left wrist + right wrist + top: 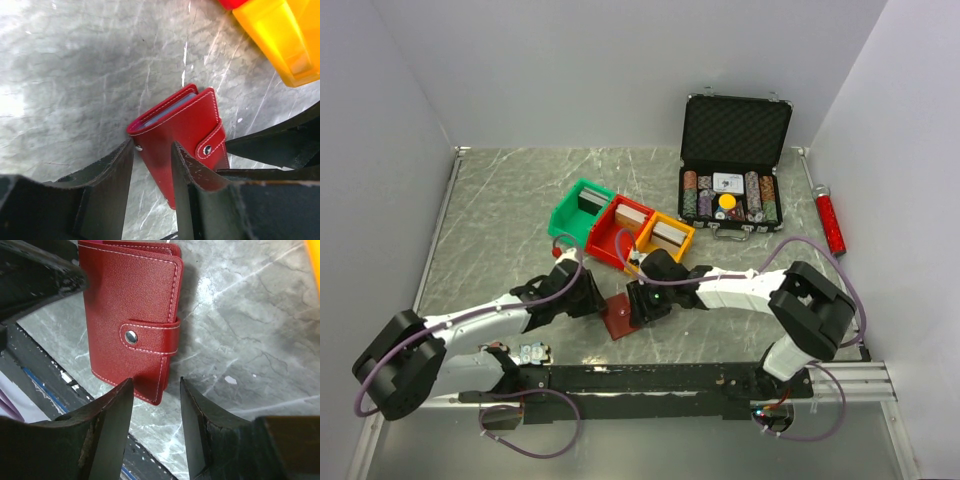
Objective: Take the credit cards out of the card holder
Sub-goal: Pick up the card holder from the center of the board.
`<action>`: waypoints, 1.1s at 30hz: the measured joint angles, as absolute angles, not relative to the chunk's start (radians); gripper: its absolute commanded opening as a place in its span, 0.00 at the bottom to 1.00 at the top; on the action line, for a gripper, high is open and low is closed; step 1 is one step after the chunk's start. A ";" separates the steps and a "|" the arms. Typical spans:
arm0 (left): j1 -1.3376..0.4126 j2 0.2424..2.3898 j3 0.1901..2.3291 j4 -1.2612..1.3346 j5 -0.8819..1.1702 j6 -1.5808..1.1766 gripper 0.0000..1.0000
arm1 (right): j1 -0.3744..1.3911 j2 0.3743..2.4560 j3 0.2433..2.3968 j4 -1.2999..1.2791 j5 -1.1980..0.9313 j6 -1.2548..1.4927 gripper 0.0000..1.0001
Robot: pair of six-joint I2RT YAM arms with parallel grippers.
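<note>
Left gripper (152, 160) jaws apart over card holder (185, 125), mid surface (490, 210) near front edge. Right gripper (156, 390) jaws apart at its corner. Probably light, floppy, slick. Strap (150, 337) snapped: pin cover, tug strap. Credit cards (167, 110) inside.

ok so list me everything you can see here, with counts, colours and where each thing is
card holder: 1, dark red, on the table between the two grippers, strap across its front
credit cards: count unclear, pale blue-grey, edges showing inside the card holder
bins: 3, green, red, yellow, in a row mid-table
card decks: 3, grey-brown, one per bin
chip case: 1, black, open, back right
chips: many, mixed colours, in the chip case
red tube: 1, red, right edge
table: 1, grey marbled
left gripper: 1, black, open over the card holder
right gripper: 1, black, open at the card holder's corner
</note>
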State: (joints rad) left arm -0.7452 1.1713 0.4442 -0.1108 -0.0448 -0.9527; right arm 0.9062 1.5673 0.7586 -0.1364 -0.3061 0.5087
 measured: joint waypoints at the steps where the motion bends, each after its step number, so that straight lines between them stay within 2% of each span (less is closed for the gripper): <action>1: -0.749 1.179 0.444 -0.104 -0.043 -0.955 0.41 | 0.906 1.572 0.759 -0.132 -0.308 0.509 0.48; 9: -0.774 1.236 0.440 -0.051 -0.033 -0.967 0.40 | 0.907 1.598 0.767 -0.116 -0.328 0.517 0.35; 16: -0.774 1.205 0.426 -0.056 -0.041 -0.974 0.43 | 0.907 1.594 0.767 -0.117 -0.328 0.526 0.19; 19: -0.775 1.167 0.424 -0.073 -0.047 -0.975 0.47 | 0.907 1.583 0.767 -0.120 -0.329 0.527 0.00; 26: -0.776 1.072 0.399 -0.079 -0.058 -0.991 0.53 | 0.907 1.535 0.748 -0.112 -0.343 0.533 0.00; 33: -0.777 0.987 0.374 -0.091 -0.080 -1.011 0.66 | 0.907 1.491 0.727 -0.115 -0.356 0.533 0.00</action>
State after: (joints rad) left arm -0.7769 0.9871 0.3740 -0.0910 -0.0799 -1.0111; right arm 0.9073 1.4906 0.7269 -0.1146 -0.3557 0.5331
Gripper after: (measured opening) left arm 0.612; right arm 0.012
